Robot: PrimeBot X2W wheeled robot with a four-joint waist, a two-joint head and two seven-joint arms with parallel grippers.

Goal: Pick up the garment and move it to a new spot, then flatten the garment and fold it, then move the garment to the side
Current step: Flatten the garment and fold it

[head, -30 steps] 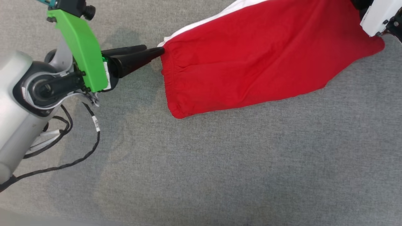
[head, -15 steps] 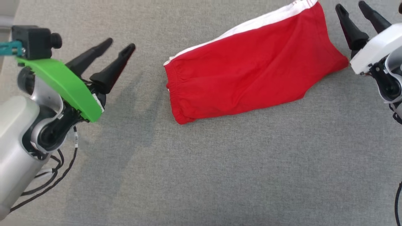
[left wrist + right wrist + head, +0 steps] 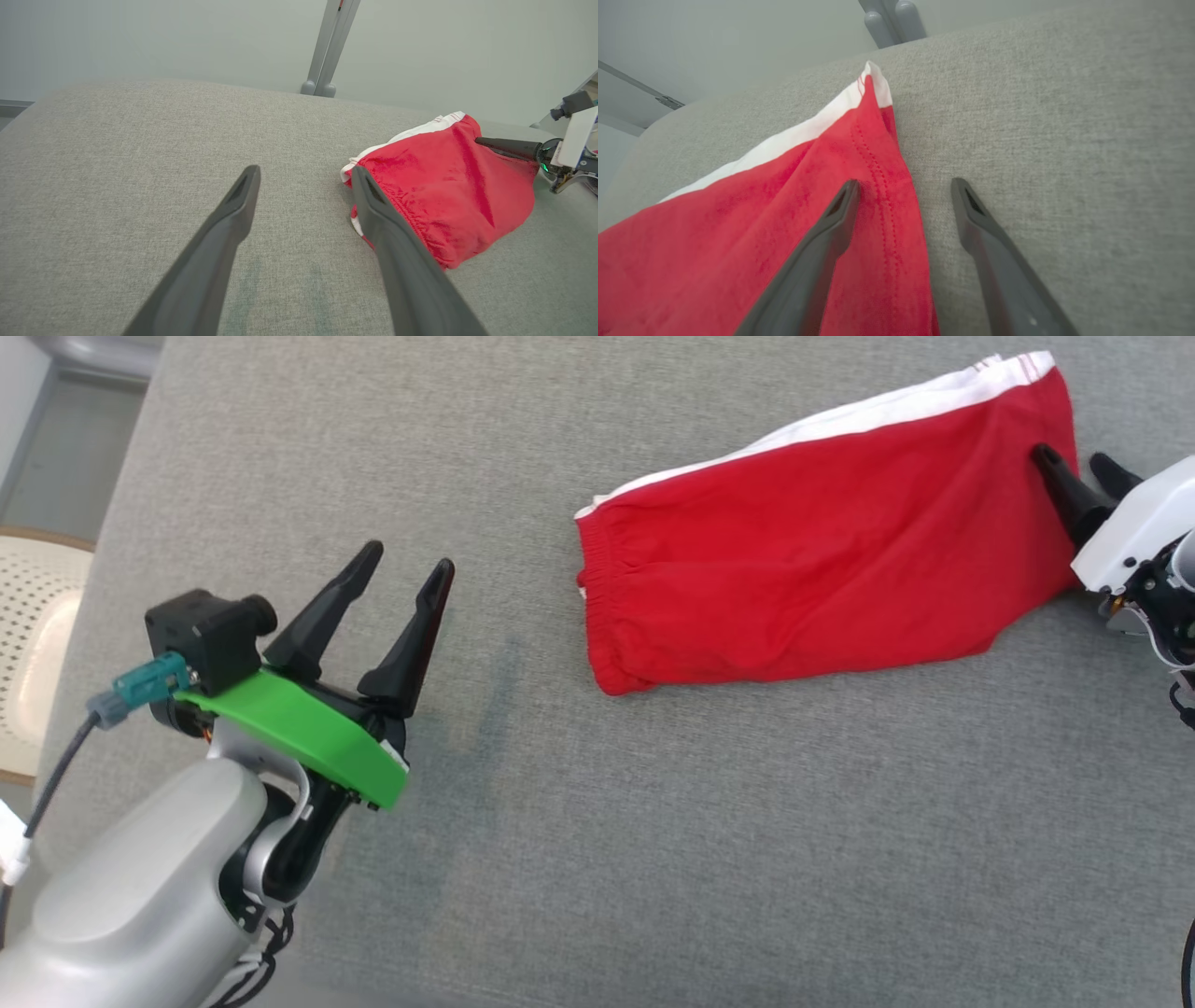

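Red shorts (image 3: 822,579) lie on grey pad (image 3: 653,849). L gripper (image 3: 411,555) fingers apart, well clear. R gripper (image 3: 1069,455) fingers apart astride hem.

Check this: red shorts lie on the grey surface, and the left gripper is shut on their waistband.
Wrong on the grip: the left gripper is open and apart from the waistband, bare grey surface between them, as the head view shows. The red shorts do lie on that surface.
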